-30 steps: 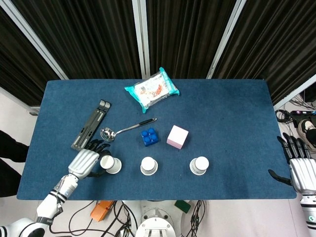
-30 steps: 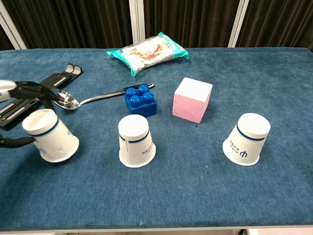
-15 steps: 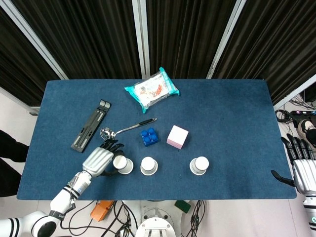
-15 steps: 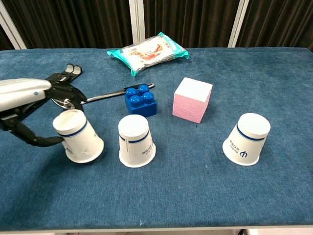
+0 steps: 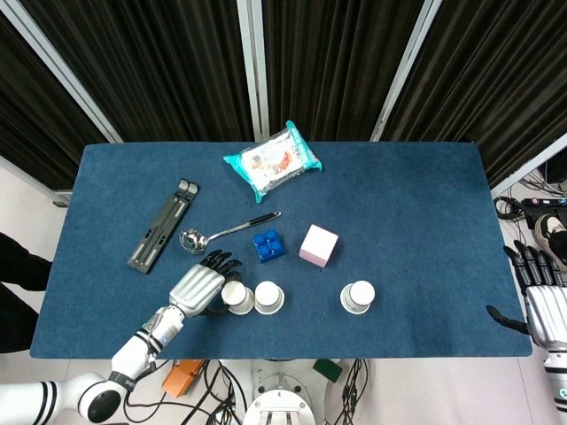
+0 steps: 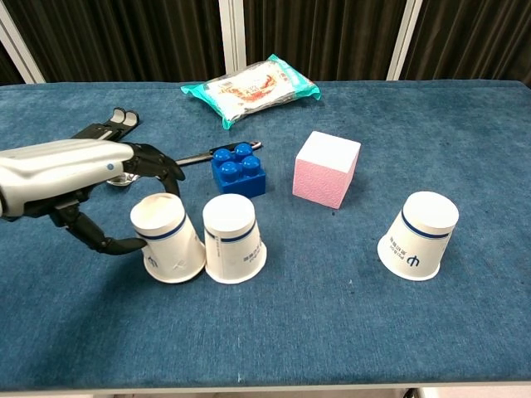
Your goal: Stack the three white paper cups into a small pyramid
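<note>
Three white paper cups stand upside down on the blue table. My left hand grips the left cup, which now stands right beside the middle cup, their sides touching or nearly so. The third cup stands apart to the right, slightly tilted in the chest view. My right hand hangs open beyond the table's right edge, holding nothing.
Behind the cups lie a blue toy brick, a pink cube, a metal ladle, a dark folding stand and a teal snack bag at the back.
My left hand has carried the left cup rightwards along the table until it stands against the middle cup. The right hand has barely moved.
</note>
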Robot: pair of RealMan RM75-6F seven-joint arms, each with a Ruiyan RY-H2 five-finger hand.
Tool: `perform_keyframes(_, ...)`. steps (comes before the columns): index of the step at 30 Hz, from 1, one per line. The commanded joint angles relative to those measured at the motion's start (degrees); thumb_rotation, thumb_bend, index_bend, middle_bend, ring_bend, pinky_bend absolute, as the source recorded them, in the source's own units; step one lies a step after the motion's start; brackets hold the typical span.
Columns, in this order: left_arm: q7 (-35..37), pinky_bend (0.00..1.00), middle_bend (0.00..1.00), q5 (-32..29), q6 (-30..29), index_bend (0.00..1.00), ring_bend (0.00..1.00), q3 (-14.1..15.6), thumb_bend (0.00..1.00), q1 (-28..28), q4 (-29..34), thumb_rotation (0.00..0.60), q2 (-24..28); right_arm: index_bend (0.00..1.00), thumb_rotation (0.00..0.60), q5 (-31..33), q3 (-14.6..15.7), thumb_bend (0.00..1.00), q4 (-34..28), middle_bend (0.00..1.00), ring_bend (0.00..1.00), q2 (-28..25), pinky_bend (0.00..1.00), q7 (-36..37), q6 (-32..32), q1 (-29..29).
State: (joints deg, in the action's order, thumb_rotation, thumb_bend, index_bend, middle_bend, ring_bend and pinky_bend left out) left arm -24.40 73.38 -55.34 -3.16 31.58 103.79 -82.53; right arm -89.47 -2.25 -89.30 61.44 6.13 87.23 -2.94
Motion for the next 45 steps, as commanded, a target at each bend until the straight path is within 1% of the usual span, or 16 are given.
perform_keyframes(1, -0.9, 0.00, 0.14, -0.6, -0.3, 0.42, 0.06, 0.0, 0.33, 0.4, 0.2, 0.600, -0.5, 0.00, 0.600, 0.1, 0.0, 0.26, 0.2, 0.03, 0.00, 0.1, 0.00, 0.1, -0.2, -0.1)
perform_keyframes(4, -1.7, 0.00, 0.14, -1.1, -0.6, 0.37, 0.06, 0.3, 0.30, 0.7, 0.2, 0.600, -0.6, 0.00, 0.600, 0.0, 0.1, 0.26, 0.4, 0.03, 0.00, 0.1, 0.00, 0.2, -0.4, -0.2)
perform_keyframes(7, -2.1, 0.00, 0.14, -1.1, -1.2, 0.31, 0.06, 0.6, 0.25, 0.7, 0.3, 0.600, -0.7, 0.00, 0.600, -0.7, 0.3, 0.26, 0.3, 0.03, 0.00, 0.1, 0.00, -0.2, -0.8, -0.6)
perform_keyframes(10, -2.2, 0.00, 0.14, -0.5, -2.3, 0.27, 0.06, 1.1, 0.17, 0.4, 0.3, 0.600, -0.8, 0.00, 0.600, -2.0, 0.7, 0.26, -0.2, 0.03, 0.00, 0.1, 0.00, -1.0, -2.1, -1.6)
perform_keyframes(14, -2.3, 0.00, 0.14, 0.7, -4.1, 0.23, 0.06, 1.7, 0.14, -0.3, 0.8, 0.600, -0.2, 0.00, 0.600, -5.4, 1.4, 0.26, -2.1, 0.03, 0.00, -0.2, 0.00, -2.4, -4.5, -4.0)
perform_keyframes(19, -1.3, 0.00, 0.14, 3.0, -8.9, 0.22, 0.06, 2.9, 0.12, -3.0, 2.3, 0.600, 3.0, 0.00, 0.600, -10.7, 2.8, 0.26, -6.7, 0.03, 0.00, -1.7, 0.00, -3.6, -11.0, -9.3)
perform_keyframes(23, 1.1, 0.00, 0.14, 4.6, -14.1, 0.22, 0.06, 3.7, 0.12, -6.3, 2.9, 0.600, 6.9, 0.00, 0.600, -12.9, 3.1, 0.26, -10.4, 0.03, 0.00, -2.2, 0.00, -5.9, -18.9, -14.7)
perform_keyframes(27, 4.5, 0.00, 0.14, 4.9, -18.2, 0.22, 0.06, 3.9, 0.12, -9.4, 2.7, 0.600, 10.1, 0.00, 0.600, -11.3, 2.3, 0.26, -12.7, 0.03, 0.00, -1.1, 0.00, -10.3, -26.9, -19.3)
perform_keyframes(29, 6.6, 0.00, 0.14, 4.7, -19.9, 0.22, 0.06, 3.8, 0.12, -10.8, 2.3, 0.600, 11.5, 0.00, 0.600, -9.6, 1.8, 0.29, -13.4, 0.03, 0.00, -0.3, 0.00, -12.4, -30.5, -21.2)
perform_keyframes(32, 9.2, 0.00, 0.14, 4.4, -21.6, 0.22, 0.06, 3.6, 0.12, -12.5, 1.6, 0.600, 12.9, 0.03, 0.600, -7.0, 1.0, 0.36, -13.6, 0.02, 0.00, 1.0, 0.00, -15.2, -34.0, -23.2)
perform_keyframes(35, 11.4, 0.00, 0.14, 4.3, -22.8, 0.22, 0.06, 3.5, 0.12, -13.9, 0.9, 0.600, 13.8, 0.07, 0.600, -4.2, 0.4, 0.40, -13.5, 0.02, 0.00, 1.8, 0.00, -17.4, -36.2, -24.5)
perform_keyframes(39, 13.0, 0.00, 0.14, 4.0, -23.0, 0.22, 0.06, 3.5, 0.12, -14.9, 0.0, 0.600, 14.3, 0.11, 0.600, -1.8, 0.0, 0.45, -13.2, 0.02, 0.00, 2.8, 0.00, -18.6, -38.1, -25.9)
perform_keyframes(45, 14.4, 0.00, 0.14, 3.9, -22.6, 0.22, 0.06, 3.1, 0.12, -15.6, -0.6, 0.600, 14.5, 0.18, 0.600, 1.0, 0.2, 0.50, -12.8, 0.02, 0.00, 4.0, 0.00, -20.8, -41.0, -28.0)
